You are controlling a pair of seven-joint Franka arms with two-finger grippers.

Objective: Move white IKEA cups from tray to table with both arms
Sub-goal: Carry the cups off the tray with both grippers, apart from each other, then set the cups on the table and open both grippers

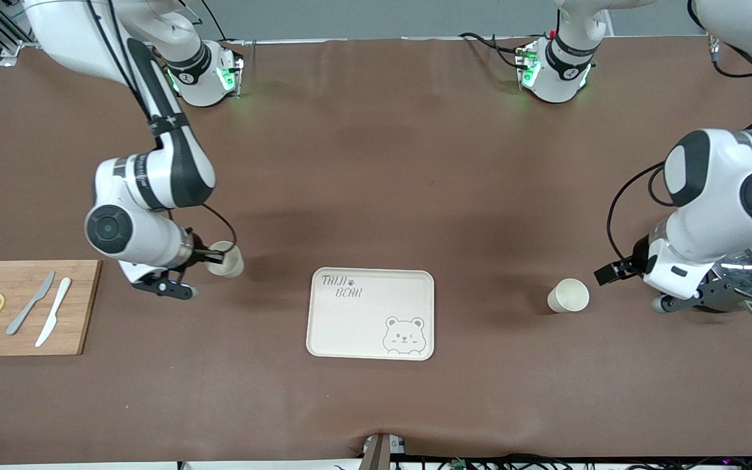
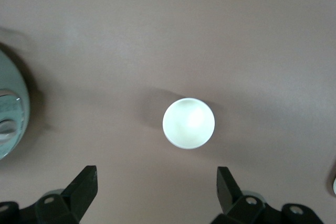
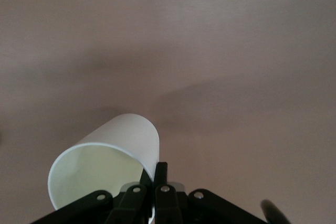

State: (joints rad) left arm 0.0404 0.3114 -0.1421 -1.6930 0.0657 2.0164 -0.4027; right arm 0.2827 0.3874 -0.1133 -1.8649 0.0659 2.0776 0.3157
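One white cup (image 1: pixel 226 259) is pinched by its wall in my right gripper (image 1: pixel 211 256), over the table between the cutting board and the bear tray. In the right wrist view the cup (image 3: pixel 105 166) is tilted, and the right gripper (image 3: pixel 156 174) is shut on its rim. The other white cup (image 1: pixel 568 295) stands upright on the table, toward the left arm's end from the tray. My left gripper (image 1: pixel 606 274) is open and empty, beside this cup and apart from it. In the left wrist view the cup (image 2: pixel 188 123) shows from above, ahead of the spread left gripper (image 2: pixel 156 188).
A cream bear tray (image 1: pixel 372 313) lies at the table's middle. A wooden cutting board (image 1: pixel 23 307) with lemon slices and two knives lies at the right arm's end. A shiny glass vessel (image 1: pixel 751 271) sits under the left arm and also shows in the left wrist view (image 2: pixel 8 119).
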